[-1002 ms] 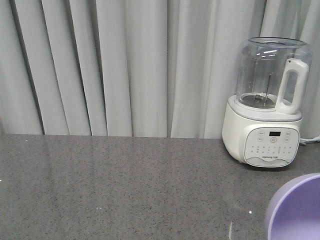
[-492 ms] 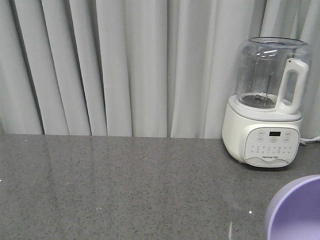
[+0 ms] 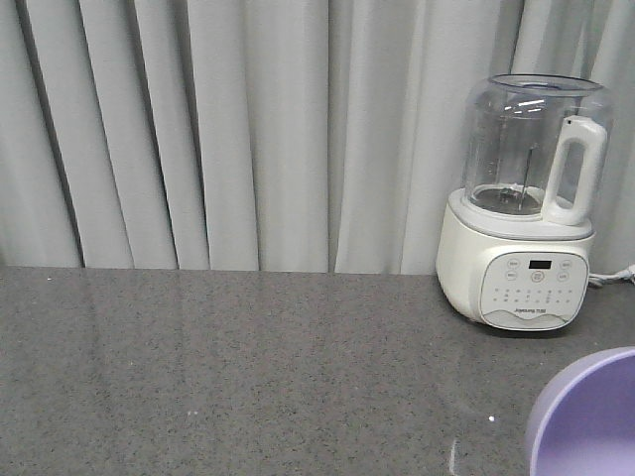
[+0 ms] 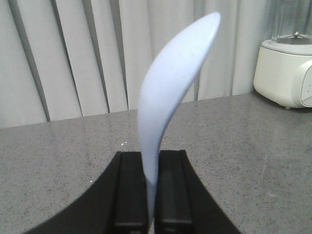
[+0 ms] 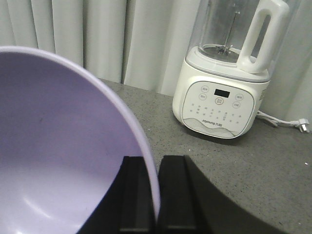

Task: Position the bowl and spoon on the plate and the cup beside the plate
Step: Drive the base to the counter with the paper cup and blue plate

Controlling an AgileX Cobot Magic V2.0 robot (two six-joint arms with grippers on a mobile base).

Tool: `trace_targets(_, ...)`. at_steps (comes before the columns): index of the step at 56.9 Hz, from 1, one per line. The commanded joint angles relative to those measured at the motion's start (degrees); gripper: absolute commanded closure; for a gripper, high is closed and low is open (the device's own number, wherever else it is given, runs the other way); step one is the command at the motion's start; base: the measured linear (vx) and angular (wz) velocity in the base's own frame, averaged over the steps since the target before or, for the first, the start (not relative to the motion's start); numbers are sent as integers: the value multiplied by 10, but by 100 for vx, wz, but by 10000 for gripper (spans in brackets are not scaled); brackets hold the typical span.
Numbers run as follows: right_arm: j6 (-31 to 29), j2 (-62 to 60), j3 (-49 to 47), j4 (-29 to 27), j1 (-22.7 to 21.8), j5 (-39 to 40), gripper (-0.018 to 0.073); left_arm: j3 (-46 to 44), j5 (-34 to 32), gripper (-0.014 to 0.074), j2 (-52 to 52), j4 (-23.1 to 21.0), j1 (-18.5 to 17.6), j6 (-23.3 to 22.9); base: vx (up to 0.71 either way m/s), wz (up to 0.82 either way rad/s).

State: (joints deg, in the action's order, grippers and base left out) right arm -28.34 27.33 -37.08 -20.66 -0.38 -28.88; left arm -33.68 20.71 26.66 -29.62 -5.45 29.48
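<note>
Right gripper (image 5: 156,168) is pinched tight on the bowl (image 5: 58,146), and the left gripper (image 4: 152,163) is squeezed tight on the spoon (image 4: 165,97).

Behind everything hangs a big pale grey curtain (image 3: 248,129) with long folds. Below it is a dark grey counter (image 3: 248,367) with tiny speckles. A white blender (image 3: 521,208) stands on the counter near the back edge, over on the right side. It has a clear jug (image 3: 516,139) on top, a white handle (image 3: 573,169) and a panel of little buttons (image 3: 536,288) on the front.

The purple bowl is toward the right side of the counter, in front of the blender. It is tipped, and its thin rim sits between the two black fingers (image 5: 139,195), one inside the bowl and one outside. I cannot tell if the bowl touches the counter.

The pale blue spoon stands up from the left gripper, over the counter. It curves up and to the right, ending in a rounded tip. I cannot tell which end is held.

A thin white cord (image 5: 287,123) with a plug lies on the counter just right of the blender.
</note>
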Motion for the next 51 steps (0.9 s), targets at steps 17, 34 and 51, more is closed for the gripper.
trace_targets(17, 1, 3, -18, -7, 0, 49, 568, -15, -43, 596, 4, -14, -1, 0, -6, -24)
trace_targets(34, 1, 3, -18, -7, 0, 49, 568, -15, -43, 596, 4, -14, -1, 0, -11, -58)
trace_targets(51, 1, 3, -18, -7, 0, 49, 568, -15, -43, 596, 4, -14, -1, 0, -13, -56)
